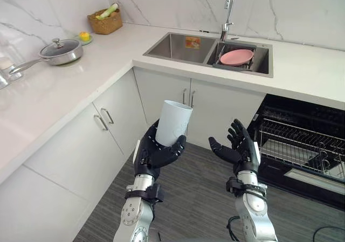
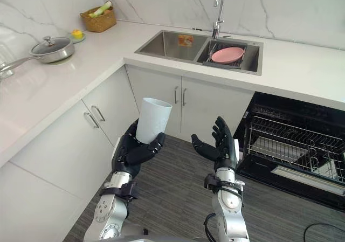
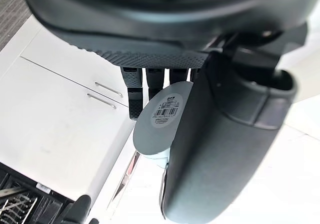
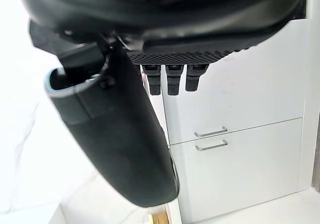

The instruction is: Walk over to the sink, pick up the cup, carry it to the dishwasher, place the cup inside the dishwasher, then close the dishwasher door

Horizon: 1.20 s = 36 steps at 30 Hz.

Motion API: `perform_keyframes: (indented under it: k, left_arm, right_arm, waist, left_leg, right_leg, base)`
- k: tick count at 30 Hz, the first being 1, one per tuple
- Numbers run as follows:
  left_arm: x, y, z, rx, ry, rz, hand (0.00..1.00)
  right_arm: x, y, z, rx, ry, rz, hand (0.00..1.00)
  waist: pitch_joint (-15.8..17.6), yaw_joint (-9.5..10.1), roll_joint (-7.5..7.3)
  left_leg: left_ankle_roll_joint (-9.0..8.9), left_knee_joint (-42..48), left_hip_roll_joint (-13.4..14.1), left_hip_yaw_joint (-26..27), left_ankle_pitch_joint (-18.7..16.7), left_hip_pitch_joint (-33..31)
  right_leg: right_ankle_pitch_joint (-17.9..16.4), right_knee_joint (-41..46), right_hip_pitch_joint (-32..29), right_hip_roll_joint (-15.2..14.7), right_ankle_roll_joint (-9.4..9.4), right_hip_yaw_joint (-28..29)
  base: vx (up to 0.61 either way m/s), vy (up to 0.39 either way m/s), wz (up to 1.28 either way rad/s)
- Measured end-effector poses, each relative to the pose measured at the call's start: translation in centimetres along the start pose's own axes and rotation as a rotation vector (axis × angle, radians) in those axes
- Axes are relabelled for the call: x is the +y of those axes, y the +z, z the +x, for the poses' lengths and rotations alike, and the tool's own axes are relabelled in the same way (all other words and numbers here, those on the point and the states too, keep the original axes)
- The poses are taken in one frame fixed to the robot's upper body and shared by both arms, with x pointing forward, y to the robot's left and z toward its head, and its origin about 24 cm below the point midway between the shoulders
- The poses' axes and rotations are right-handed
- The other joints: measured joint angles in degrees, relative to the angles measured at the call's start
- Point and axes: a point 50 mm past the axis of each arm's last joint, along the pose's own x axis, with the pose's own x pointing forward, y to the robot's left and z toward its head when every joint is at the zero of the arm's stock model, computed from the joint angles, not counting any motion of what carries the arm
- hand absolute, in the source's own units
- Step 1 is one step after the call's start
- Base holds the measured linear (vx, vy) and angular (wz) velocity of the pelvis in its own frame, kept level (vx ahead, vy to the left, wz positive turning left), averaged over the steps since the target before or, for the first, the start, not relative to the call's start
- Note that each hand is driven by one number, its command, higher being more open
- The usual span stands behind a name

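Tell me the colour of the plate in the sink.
Plate is pink; best in left eye view.

overall: bright, even light from above in both eye views.
countertop (image 1: 48,99): almost pure white, its grain washed out by glare.
sink (image 1: 172,47): soft sheen on the steel, shade along the near wall.
dishwasher (image 1: 291,111): darkest patch, interior in deep shade behind pale rack wires.
cabinets (image 1: 70,166): thin soft shadows under the handles.
cup (image 1: 173,122): evenly lit, shaded where the left hand (image 1: 153,156) wraps it.
wrist views: dark bulk of each hand (image 4: 200,14) against blown-out white.
edges: counter lines bow slightly.
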Motion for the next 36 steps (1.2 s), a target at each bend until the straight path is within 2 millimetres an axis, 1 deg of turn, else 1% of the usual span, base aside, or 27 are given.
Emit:
perform_keyframes:
  k: [1,2,3,5,7,8,9,11,15,16,17,18,19,20,21,22,23,25,26,27,28,30,31,32,34,35,36]
  left_arm:
    - [0.0,0.0,0.0,-0.001,0.008,0.003,0.3]
    - [0.1,0.2,0.2,-0.008,0.007,0.012,0.3]
    - [0.1,0.6,0.6,-0.025,0.007,0.016,0.3]
    - [0.0,0.7,0.8,-0.031,0.001,0.023,0.3]
    - [0.2,0.8,0.8,-0.031,-0.005,0.047,0.3]
    - [0.4,1.0,0.9,-0.034,-0.008,0.077,0.3]
    - [0.8,0.8,0.8,-0.025,-0.007,0.109,0.3]
    - [0.9,0.8,0.7,-0.024,-0.007,0.125,0.3]
    - [1.5,1.0,0.9,-0.038,0.017,0.134,0.3]
    - [2.3,1.0,0.9,-0.037,0.048,0.144,0.3]
    - [3.1,1.0,0.9,-0.031,0.082,0.155,0.3]
    - [3.5,0.8,0.9,-0.021,0.096,0.16,0.3]
    - [3.8,-0.5,0.9,0.026,0.129,0.148,0.3]
    - [3.8,-0.7,0.8,0.034,0.134,0.143,0.3]
    - [3.7,-0.9,1.0,0.039,0.136,0.137,0.3]
    - [3.6,-0.9,1.0,0.039,0.131,0.133,0.3]
    - [3.2,-1.1,1.1,0.041,0.125,0.121,0.3]
    - [2.8,-1.3,0.9,0.041,0.131,0.094,0.3]
    - [2.7,-1.4,0.8,0.039,0.136,0.086,0.3]
    - [2.5,-1.4,0.8,0.036,0.129,0.08,0.3]
    - [2.4,-1.3,0.8,0.035,0.123,0.08,0.3]
    - [1.9,-1.6,0.7,0.045,0.097,0.073,0.3]
    - [1.8,-1.6,0.7,0.047,0.094,0.072,0.3]
    - [1.7,-1.7,0.7,0.049,0.089,0.07,0.3]
    - [1.7,-1.7,0.7,0.048,0.088,0.07,0.3]
    - [1.7,-1.6,0.7,0.047,0.09,0.071,0.3]
    - [1.7,-1.6,0.7,0.048,0.091,0.071,0.3]
  right_arm:
    - [-0.2,-0.3,0.0,0.015,-0.011,0.017,0.9]
    - [-0.2,-0.5,-0.1,0.024,-0.02,0.037,0.9]
    - [0.0,-0.5,-0.1,0.024,-0.019,0.059,0.9]
    - [0.2,-0.5,-0.1,0.024,-0.012,0.081,0.9]
    - [0.7,-0.4,-0.1,0.022,0.003,0.1,0.9]
    - [1.1,-0.5,0.0,0.023,0.014,0.114,0.9]
    - [1.3,-0.6,0.1,0.026,0.026,0.119,0.9]
    - [1.4,-0.5,0.1,0.021,0.04,0.118,0.9]
    - [2.1,0.2,0.9,-0.009,0.083,0.124,0.9]
    - [2.5,0.3,1.3,-0.012,0.098,0.125,0.9]
    - [2.6,0.3,1.4,-0.014,0.105,0.125,0.9]
    - [2.5,0.3,1.3,-0.014,0.104,0.121,0.9]
    - [1.6,0.1,1.2,-0.009,0.095,0.084,0.9]
    - [1.3,0.2,1.3,-0.012,0.093,0.073,0.9]
    - [0.9,0.4,1.4,-0.017,0.087,0.061,0.9]
    - [0.7,0.3,1.3,-0.016,0.079,0.059,0.9]
    - [0.2,0.2,1.1,-0.01,0.06,0.057,0.9]
    - [-0.1,0.4,0.5,-0.017,0.042,0.062,0.9]
    - [0.2,1.0,0.1,-0.043,0.049,0.073,0.9]
    - [0.7,1.8,0.0,-0.079,0.061,0.09,0.9]
    - [0.8,2.2,0.0,-0.099,0.062,0.097,0.9]
    - [1.0,3.2,0.2,-0.153,0.069,0.109,0.9]
    - [1.0,3.2,0.2,-0.153,0.067,0.108,0.9]
    - [0.9,3.0,0.2,-0.146,0.064,0.104,0.9]
    - [0.7,2.5,0.3,-0.123,0.057,0.096,0.9]
    - [0.6,2.0,0.3,-0.101,0.05,0.088,0.9]
    - [0.5,1.7,0.2,-0.087,0.046,0.083,0.9]
  waist:
    - [-0.1,-0.05,0.1]
    - [-0.41,-0.25,-0.38]
    - [-0.41,-0.35,-1.7]
    - [-0.29,-0.27,-2.58]
    - [-0.23,-0.56,-2.67]
    - [0.36,-0.49,-3.59]
    - [0.33,-1.12,-3.67]
    - [-0.42,-1.85,-3.38]
    - [-0.32,-2.43,-3.11]
    - [-0.31,-2.99,-3.05]
    - [-0.54,-3.11,-3.52]
    - [-0.83,-3.43,-4.08]
    - [-1.22,-3.68,-1.11]
    - [-1.29,-3.67,-0.26]
    - [-0.98,-3.77,0.89]
    - [-0.68,-4.07,1.26]
    - [-0.16,-4.53,1.92]
    - [0.64,-4.31,2.97]
    - [0.81,-3.11,3.1]
    - [0.55,-2.91,3.43]
    - [0.56,-2.92,3.34]
    - [0.79,-2.01,2.8]
    - [0.83,-1.66,2.71]
    - [0.86,-1.36,2.62]
    - [0.85,-1.39,2.64]
    - [0.75,-1.43,2.8]
    - [0.72,-1.4,2.85]
  left_leg:
    - [2.35,-1.26,-0.55,0.63,6.22,1.7]
    - [2.79,0.23,-1.25,1.56,5.59,1.63]
    - [3.22,2.1,-2.01,3.12,3.55,1.03]
    - [3.27,4.33,-2.35,5.61,0.82,1.41]
    - [4.38,3.7,-2.64,8.17,-1.24,4.01]
    - [5.86,1.67,-3.46,10.56,-2.24,7.75]
    - [6.71,0.46,-3.83,11.89,-3.32,11.08]
    - [6.83,-1.36,-3.65,13.34,-4.29,13.83]
    - [5.6,-5.1,-1.78,17.07,-5.05,18.23]
    - [4.57,-6.02,-0.87,18.37,-5.51,19.66]
    - [2.79,-6.31,-0.68,19.63,-6.45,21.22]
    - [1.72,-6.19,-0.91,19.61,-7.1,22.12]
    - [0.64,-6.18,1.24,18.92,-7.92,23.83]
    - [0.63,-6.04,1.72,18.38,-7.91,24.04]
    - [0.54,-4.04,2.95,17.07,-7.87,23.73]
    - [0.53,-1.55,3.63,16.08,-7.86,23.04]
    - [-0.24,5.62,5.34,14.85,-7.27,21.56]
    - [-0.27,20.33,8.71,13.08,-1.88,18.38]
    - [0.28,28.9,10.31,12.43,2.26,15.69]
    - [-0.08,32.94,10.61,11.12,-0.51,12.41]
    - [0.21,33.0,10.11,10.56,-2.18,10.7]
    - [1.1,26.65,6.59,7.7,-7.04,5.67]
    - [1.1,23.75,5.37,6.22,-7.53,4.97]
    - [0.59,16.71,2.69,2.69,-7.8,4.49]
    - [-0.04,7.0,-0.68,-3.51,-7.14,4.37]
    - [-0.25,1.34,-2.06,-6.95,-4.43,4.83]
    - [-0.53,-0.22,-2.14,-7.6,-0.82,5.51]
  right_leg:
    - [-1.19,-0.02,1.15,-0.65,1.86,1.44]
    - [-2.01,0.3,1.36,-1.83,2.82,2.24]
    - [-3.1,1.28,0.85,-3.29,3.9,3.19]
    - [-4.15,5.15,-0.77,-4.71,5.16,5.31]
    - [-4.67,15.86,-5.33,-5.87,6.13,6.02]
    - [-4.67,25.72,-9.29,-8.0,7.18,5.68]
    - [-5.14,32.47,-11.89,-9.12,6.41,3.8]
    - [-6.4,34.95,-15.77,-9.12,4.54,0.99]
    - [-7.07,25.92,-22.24,-6.51,2.25,-6.86]
    - [-5.08,19.66,-23.12,-5.21,1.16,-9.98]
    - [1.21,12.03,-22.84,-4.03,-0.69,-12.81]
    - [7.83,10.0,-22.14,-3.65,-2.99,-12.98]
    - [8.43,8.49,-19.63,-1.02,-3.18,-13.16]
    - [7.97,7.85,-19.24,-0.1,-3.41,-12.88]
    - [7.4,7.37,-18.67,1.05,-3.62,-12.59]
    - [7.03,6.89,-17.8,1.58,-3.66,-12.67]
    - [6.48,5.19,-14.94,2.91,-3.78,-12.72]
    - [5.74,2.28,-9.04,5.31,-4.36,-11.32]
    - [5.37,0.28,-6.39,6.35,-4.87,-9.16]
    - [4.68,-1.07,-4.88,6.8,-5.81,-7.38]
    - [4.61,-1.51,-4.44,6.64,-5.82,-6.71]
    - [4.34,-2.5,-3.09,5.65,-5.47,-3.0]
    - [4.28,-2.52,-2.77,5.37,-5.31,-2.13]
    - [4.51,-2.44,-2.09,4.82,-4.06,-0.59]
    - [3.97,-2.49,-1.25,4.2,-3.16,1.63]
    - [3.48,-2.33,-0.96,4.11,-2.29,3.02]
    - [3.12,-2.15,-0.81,4.17,-1.68,3.82]
  base:
    - [0.24,0.267,-0.41]
    - [0.3,0.327,-0.45]
    - [0.23,0.255,-0.33]
    - [0.31,0.334,-0.54]
    - [0.28,0.339,-0.71]
    - [0.2,0.212,-0.71]
    - [0.21,0.189,-0.64]
    - [0.22,0.134,-0.43]
    - [0.24,0.039,-0.52]
    - [0.29,-0.024,-0.65]
    - [0.39,-0.053,-0.55]
    - [0.43,-0.037,-0.48]
    - [0.38,-0.026,-0.31]
    - [0.36,-0.035,-0.41]
    - [0.27,-0.067,-0.24]
    - [0.32,-0.091,-0.15]
    - [0.37,-0.085,-0.11]
    - [0.34,-0.042,-0.41]
    - [0.25,0.023,-0.79]
    - [0.24,0.034,-0.77]
    - [0.24,0.037,-0.62]
    - [0.21,0.063,-0.72]
    - [0.21,0.11,-0.81]
    - [0.22,0.151,-0.69]
    - [0.22,0.186,-0.63]
    - [0.17,0.177,-0.54]
    - [0.21,0.228,-0.69]
